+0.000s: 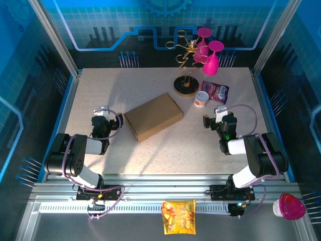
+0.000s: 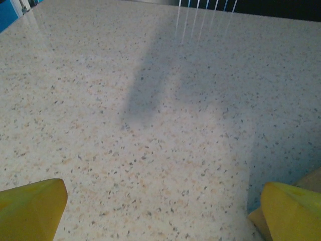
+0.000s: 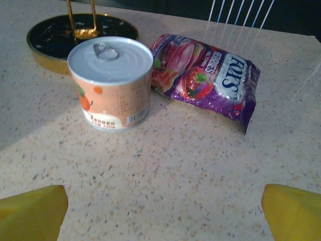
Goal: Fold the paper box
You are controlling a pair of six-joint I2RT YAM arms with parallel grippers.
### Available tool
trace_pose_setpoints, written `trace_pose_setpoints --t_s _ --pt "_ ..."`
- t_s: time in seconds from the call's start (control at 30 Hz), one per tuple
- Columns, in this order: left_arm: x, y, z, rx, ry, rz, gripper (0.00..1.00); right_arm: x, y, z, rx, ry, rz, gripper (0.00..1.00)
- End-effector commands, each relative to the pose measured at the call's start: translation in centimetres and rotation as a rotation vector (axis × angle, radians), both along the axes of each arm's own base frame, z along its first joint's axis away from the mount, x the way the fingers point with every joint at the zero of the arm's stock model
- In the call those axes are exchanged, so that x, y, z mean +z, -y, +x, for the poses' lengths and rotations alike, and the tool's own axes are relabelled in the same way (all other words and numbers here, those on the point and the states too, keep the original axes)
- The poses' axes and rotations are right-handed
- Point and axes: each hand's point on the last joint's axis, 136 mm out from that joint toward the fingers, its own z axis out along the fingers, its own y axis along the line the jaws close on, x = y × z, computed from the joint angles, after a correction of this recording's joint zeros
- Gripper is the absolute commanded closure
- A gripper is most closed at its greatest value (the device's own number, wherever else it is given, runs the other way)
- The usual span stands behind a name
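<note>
At the upper right of the right wrist view, the purple candy bag (image 3: pixel 205 80) carries the brand "FOX'S" in dark blue letters on a pale oval. The can (image 3: pixel 113 83) beside it bears small print and a barcode, too fine to read.

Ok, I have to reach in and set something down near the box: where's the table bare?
Bare: the far-left corner of the table, beyond the paper box, and the near middle strip in front of the box. Crowded: far right, where the gold stand, can and candy bag cluster.
</note>
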Motion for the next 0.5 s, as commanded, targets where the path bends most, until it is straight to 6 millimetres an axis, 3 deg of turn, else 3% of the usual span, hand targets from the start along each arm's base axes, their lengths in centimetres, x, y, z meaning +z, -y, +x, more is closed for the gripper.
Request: trace_pose_setpoints --t_s 0.0,0.47 --pt "1.89 0.03 1.06 -0.006 0.069 -0.010 0.01 1.43 0.73 1.00 -0.042 0.046 0.013 0.00" --pt "1.94 0.06 1.04 -0.008 0.072 -0.010 0.01 1.61 0.07 0.82 -0.021 0.066 -0.010 0.00"
